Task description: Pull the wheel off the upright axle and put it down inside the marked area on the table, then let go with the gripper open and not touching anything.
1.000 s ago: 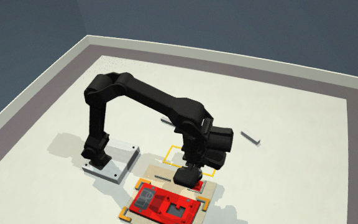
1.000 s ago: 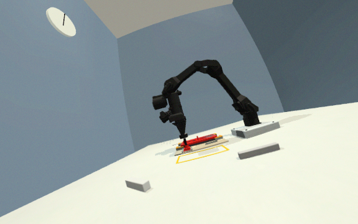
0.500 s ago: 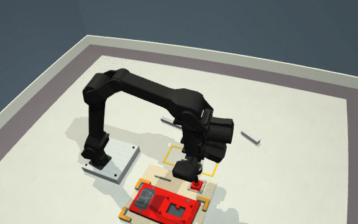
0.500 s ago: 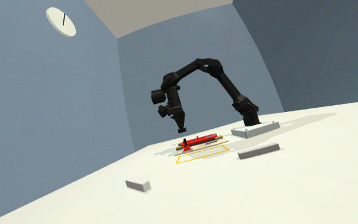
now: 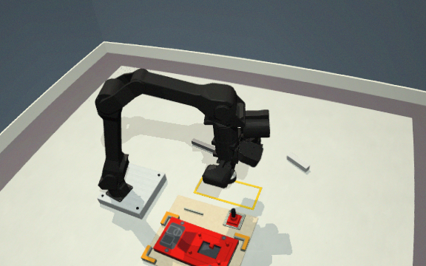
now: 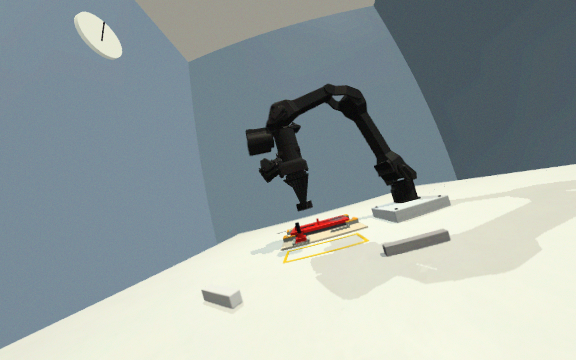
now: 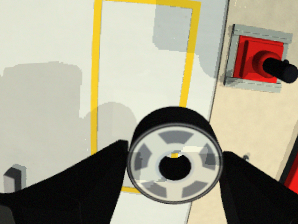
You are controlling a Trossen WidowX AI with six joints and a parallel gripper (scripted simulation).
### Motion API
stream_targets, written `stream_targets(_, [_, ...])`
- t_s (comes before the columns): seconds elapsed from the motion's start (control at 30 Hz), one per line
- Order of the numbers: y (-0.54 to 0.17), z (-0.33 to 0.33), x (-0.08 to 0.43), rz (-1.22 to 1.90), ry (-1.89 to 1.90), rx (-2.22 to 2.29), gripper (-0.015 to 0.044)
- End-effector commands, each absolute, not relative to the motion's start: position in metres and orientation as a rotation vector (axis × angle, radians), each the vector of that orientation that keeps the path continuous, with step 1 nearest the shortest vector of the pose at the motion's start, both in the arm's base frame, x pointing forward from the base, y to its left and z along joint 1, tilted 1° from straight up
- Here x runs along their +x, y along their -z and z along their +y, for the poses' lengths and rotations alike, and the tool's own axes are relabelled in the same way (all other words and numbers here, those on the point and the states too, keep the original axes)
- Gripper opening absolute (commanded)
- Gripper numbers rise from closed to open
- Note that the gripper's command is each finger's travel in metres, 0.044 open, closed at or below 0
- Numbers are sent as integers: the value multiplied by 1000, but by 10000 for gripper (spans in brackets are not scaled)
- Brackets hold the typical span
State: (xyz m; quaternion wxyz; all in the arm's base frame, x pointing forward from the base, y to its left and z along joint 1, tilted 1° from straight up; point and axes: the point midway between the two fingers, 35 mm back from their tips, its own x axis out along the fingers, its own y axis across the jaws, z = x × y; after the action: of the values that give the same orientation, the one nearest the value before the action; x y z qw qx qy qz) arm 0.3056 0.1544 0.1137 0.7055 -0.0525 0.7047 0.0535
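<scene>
The wheel has a pale spoked face and a black rim. My gripper is shut on it, one finger on each side, and holds it in the air above the table. The yellow outline of the marked area lies on the table below; in the wrist view the wheel covers part of its right line and lower right corner. The black upright axle stands bare on its red base, away from the wheel.
The beige board carries the axle's base, a red panel and orange corner brackets. One grey bar and another grey bar lie on the table. The arm stands on a metal base plate.
</scene>
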Motion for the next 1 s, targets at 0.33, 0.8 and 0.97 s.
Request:
stream_targets(0.33, [-108,177,282,1566,-123,-109,0])
stream_targets(0.8, [-55,179,284,1566,-123,-108,0])
stream_targets(0.97, [-26,178,283,1566,-123,-109,0])
